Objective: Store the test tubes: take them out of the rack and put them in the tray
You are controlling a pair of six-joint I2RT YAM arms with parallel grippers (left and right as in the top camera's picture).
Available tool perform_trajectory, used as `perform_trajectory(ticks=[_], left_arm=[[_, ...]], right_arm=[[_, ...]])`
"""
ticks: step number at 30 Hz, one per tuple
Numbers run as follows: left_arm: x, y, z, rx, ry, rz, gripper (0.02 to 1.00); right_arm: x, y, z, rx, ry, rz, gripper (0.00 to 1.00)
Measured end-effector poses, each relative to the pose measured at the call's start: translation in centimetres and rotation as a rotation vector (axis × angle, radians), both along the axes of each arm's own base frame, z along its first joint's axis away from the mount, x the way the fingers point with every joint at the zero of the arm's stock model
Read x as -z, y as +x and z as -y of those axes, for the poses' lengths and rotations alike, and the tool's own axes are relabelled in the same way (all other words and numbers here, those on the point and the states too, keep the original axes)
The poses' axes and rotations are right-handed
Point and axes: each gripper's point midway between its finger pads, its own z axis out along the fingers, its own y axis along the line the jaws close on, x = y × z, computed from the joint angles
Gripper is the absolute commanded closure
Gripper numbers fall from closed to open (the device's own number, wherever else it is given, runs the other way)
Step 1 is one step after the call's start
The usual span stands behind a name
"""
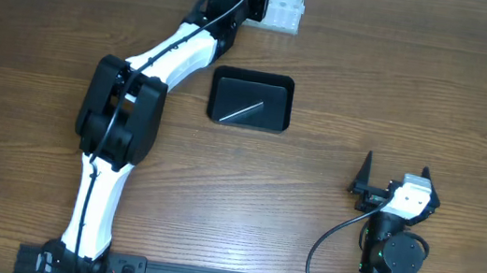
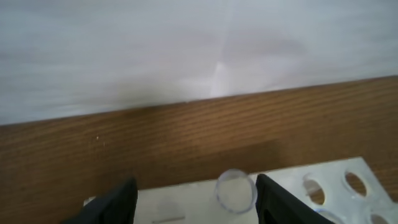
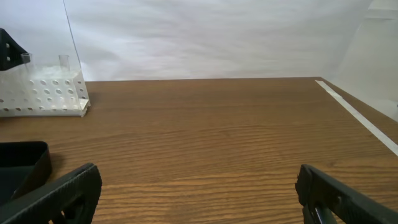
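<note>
Test tube (image 2: 236, 190), clear and round-rimmed, stands upright in white rack (image 2: 333, 177).

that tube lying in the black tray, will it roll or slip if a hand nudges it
Probably rolls: the tube is a thin round rod lying loose on the tray floor. Likely slippery, since it looks smooth and clear. The raised rim should stop it leaving.

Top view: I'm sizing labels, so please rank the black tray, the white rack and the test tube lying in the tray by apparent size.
Largest: the black tray.
Next: the white rack, partly hidden under the left arm, so less sure.
Smallest: the test tube, a thin sliver.
</note>
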Motion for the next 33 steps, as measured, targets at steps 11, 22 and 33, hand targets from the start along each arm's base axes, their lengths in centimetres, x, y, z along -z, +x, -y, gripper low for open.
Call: perform_trajectory(ticks=[11,22,33], left_arm=[[-0.6,1.2,0.8,0.028,-0.029,0.041,0.496],[0.2,1.2,1.0,0.036,-0.025,0.03,0.695],[0.1,1.1,1.1,0.041,-0.026,0.029,0.836]], right_arm=[[0.0,0.0,0.0,0.0,0.0,0.0,0.007],[0.0,0.0,0.0,0.0,0.0,0.0,0.009],[0.0,0.0,0.0,0.0,0.0,0.0,0.009]])
